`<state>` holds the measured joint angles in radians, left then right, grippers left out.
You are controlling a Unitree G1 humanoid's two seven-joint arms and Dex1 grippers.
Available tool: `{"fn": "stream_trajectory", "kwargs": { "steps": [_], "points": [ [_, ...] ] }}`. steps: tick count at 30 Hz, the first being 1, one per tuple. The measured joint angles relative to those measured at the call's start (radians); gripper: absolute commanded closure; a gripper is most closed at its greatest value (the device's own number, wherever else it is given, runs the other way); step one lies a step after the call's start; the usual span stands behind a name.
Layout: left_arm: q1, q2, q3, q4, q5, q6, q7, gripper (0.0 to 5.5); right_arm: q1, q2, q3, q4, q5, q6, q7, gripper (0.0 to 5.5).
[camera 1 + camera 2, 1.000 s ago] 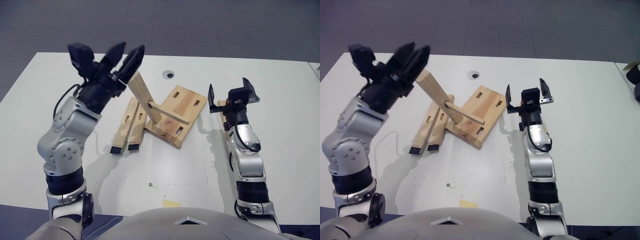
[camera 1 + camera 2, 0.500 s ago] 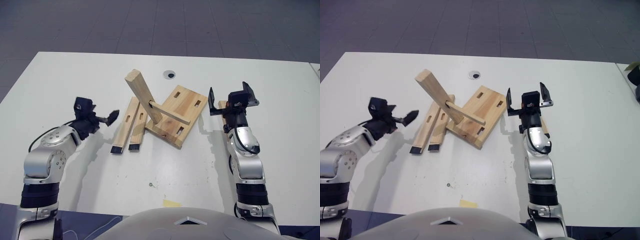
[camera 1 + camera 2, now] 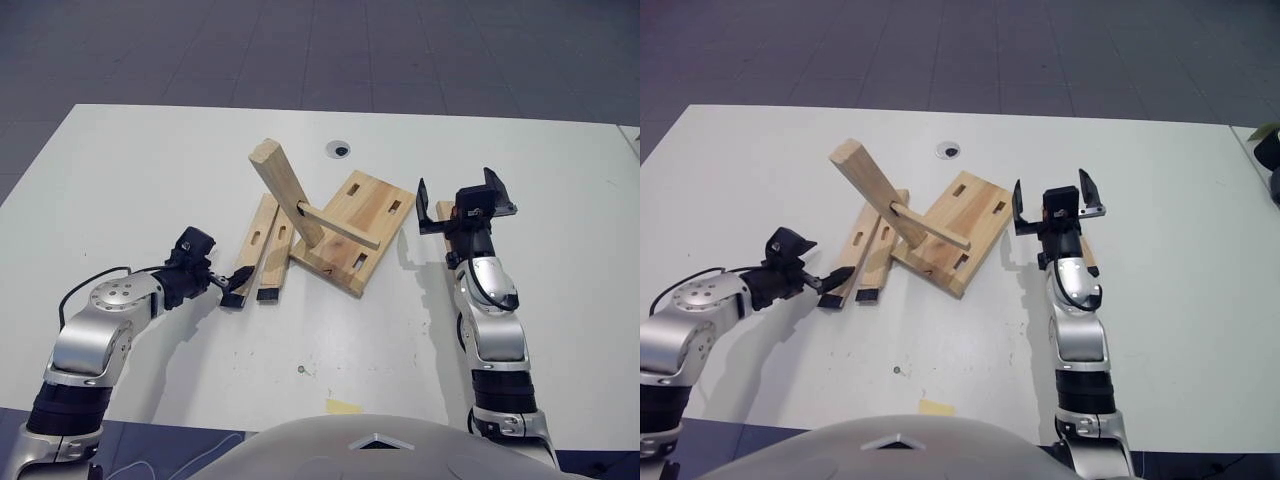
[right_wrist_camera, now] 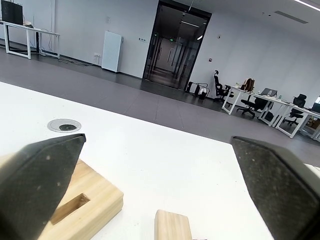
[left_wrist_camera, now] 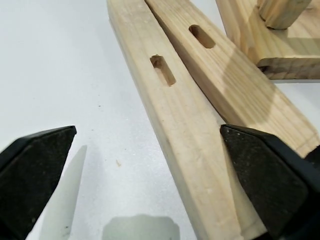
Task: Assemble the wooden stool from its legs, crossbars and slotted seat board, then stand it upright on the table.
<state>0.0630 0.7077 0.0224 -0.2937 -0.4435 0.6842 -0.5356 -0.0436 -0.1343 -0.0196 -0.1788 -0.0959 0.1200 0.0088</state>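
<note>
White table carries the slotted seat board lying flat. One leg stands tilted in a corner slot, with a crossbar plugged into its side, and three other slots show as open holes. Two loose legs lie side by side just left of the board. The left gripper is spread at their black-capped ends, with the outer leg between its fingers. The right gripper hangs spread wide just right of the board, above a short wooden piece.
</note>
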Motion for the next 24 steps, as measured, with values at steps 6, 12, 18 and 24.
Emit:
{"fn": "stream_trajectory", "kwargs": {
  "steps": [6,12,18,24],
  "points": [
    [-0.024,-0.011,0.035,0.017,0.035,-0.001,0.01,0.12,0.001,0.003,0.001,0.0,0.0,0.0,-0.002,0.1],
    [-0.013,0.003,0.034,-0.002,0.042,0.008,-0.032,0.12,0.002,0.005,0.001,-0.001,-0.001,0.0,-0.004,0.1],
    [-0.002,-0.027,0.047,-0.037,0.013,0.027,-0.033,0.12,0.003,0.005,0.001,-0.001,-0.001,0.001,-0.004,0.1],
    [0.011,-0.024,0.033,-0.039,0.041,0.015,-0.046,0.12,0.006,0.004,0.002,-0.001,-0.001,0.001,-0.004,0.1]
  ]
}}
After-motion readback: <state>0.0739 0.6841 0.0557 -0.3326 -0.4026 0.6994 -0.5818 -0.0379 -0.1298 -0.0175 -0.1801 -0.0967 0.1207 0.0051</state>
